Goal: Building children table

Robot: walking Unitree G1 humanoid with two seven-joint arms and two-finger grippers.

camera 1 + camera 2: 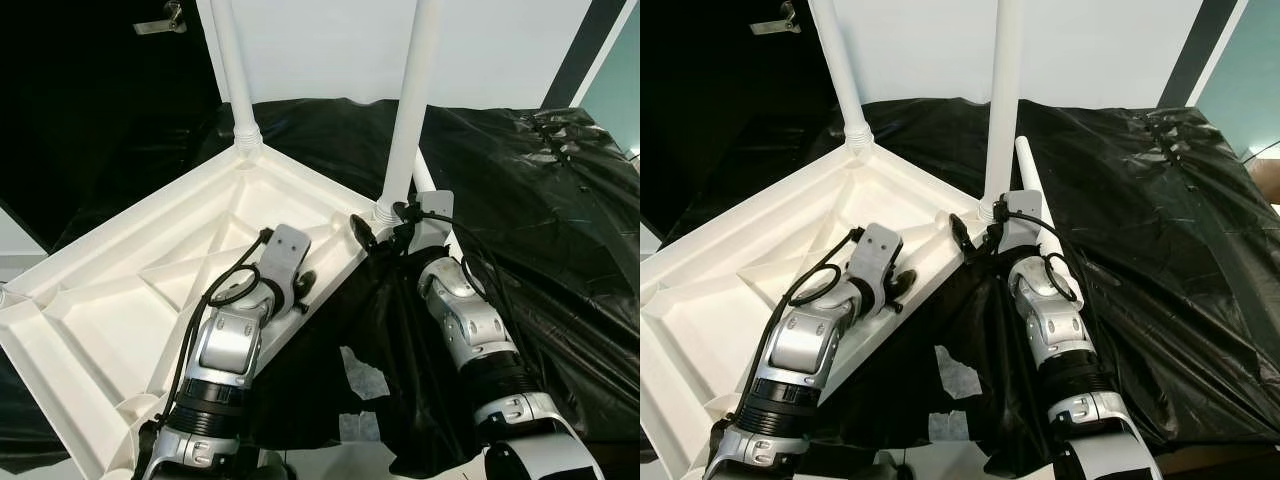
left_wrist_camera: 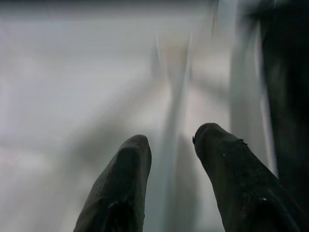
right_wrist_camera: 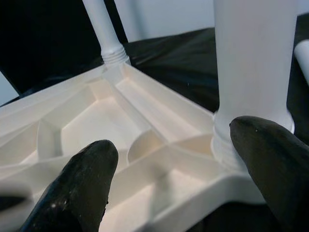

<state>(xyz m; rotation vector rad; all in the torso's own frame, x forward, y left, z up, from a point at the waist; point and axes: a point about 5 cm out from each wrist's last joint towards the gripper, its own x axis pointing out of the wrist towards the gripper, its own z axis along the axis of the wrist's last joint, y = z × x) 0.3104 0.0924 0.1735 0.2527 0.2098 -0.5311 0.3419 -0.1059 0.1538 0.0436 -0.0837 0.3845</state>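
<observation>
Fitting legs to upturned tabletop: right gripper open at near leg; left gripper open. Next: tighten leg.

Bright even indoor light, glare on black plastic sheet, left wrist view smeared (motion blur), others sharp

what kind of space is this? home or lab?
Can't tell for sure; looks like an indoor assembly spot. An upturned white tabletop with two legs screwed in lies on black plastic sheeting, against a plain white wall.
</observation>
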